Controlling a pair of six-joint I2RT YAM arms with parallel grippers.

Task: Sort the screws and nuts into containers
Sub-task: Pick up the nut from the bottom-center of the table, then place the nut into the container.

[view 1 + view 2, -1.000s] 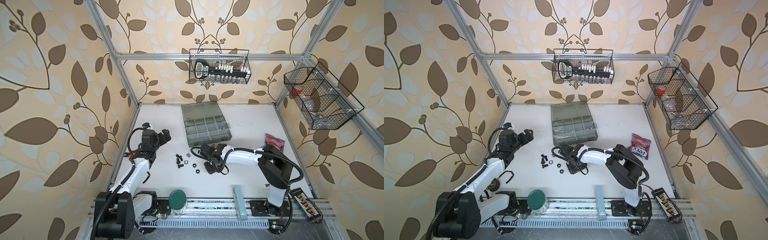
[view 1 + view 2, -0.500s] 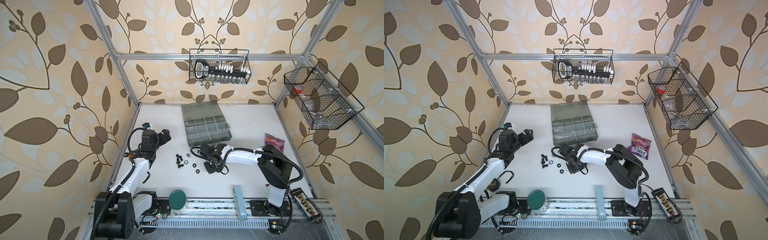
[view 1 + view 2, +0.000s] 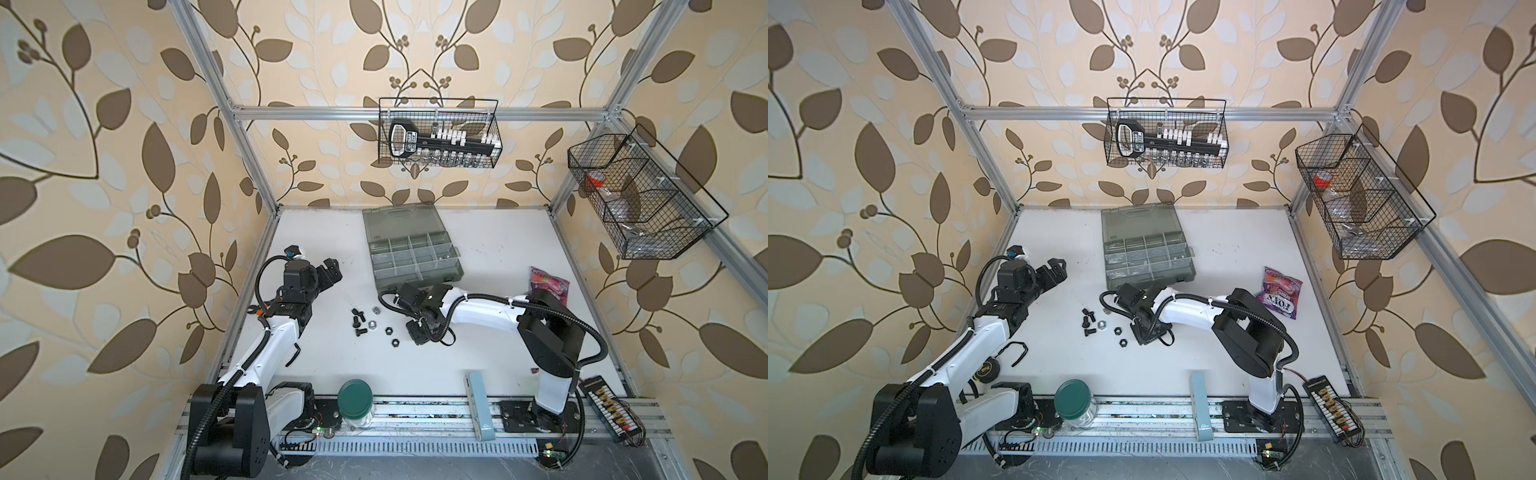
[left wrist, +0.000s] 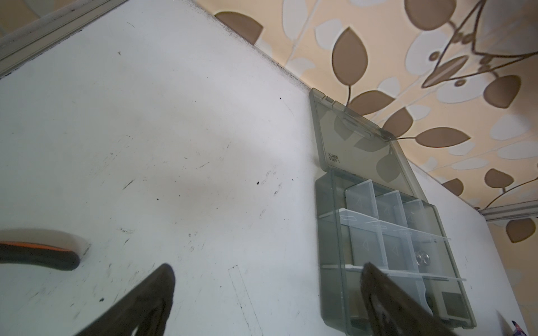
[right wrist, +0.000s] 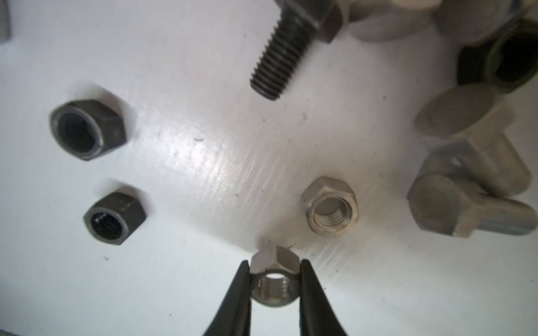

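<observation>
— Right hand [image 5: 275,269]?
— I've got it pinched on a small silver hexagonal nut [image 5: 275,288], mid-frame in both top views, below the translucent grey plastic organizer case [image 3: 401,222].
— Left hand [image 4: 267,269]?
— Spread wide, holding nothing.

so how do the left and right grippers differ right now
The left gripper is open and empty; the right gripper is shut on a silver nut. The left gripper points toward the case, apart from the screws and nuts; the right gripper is down at the table among them. Both are black two-finger grippers.
</observation>
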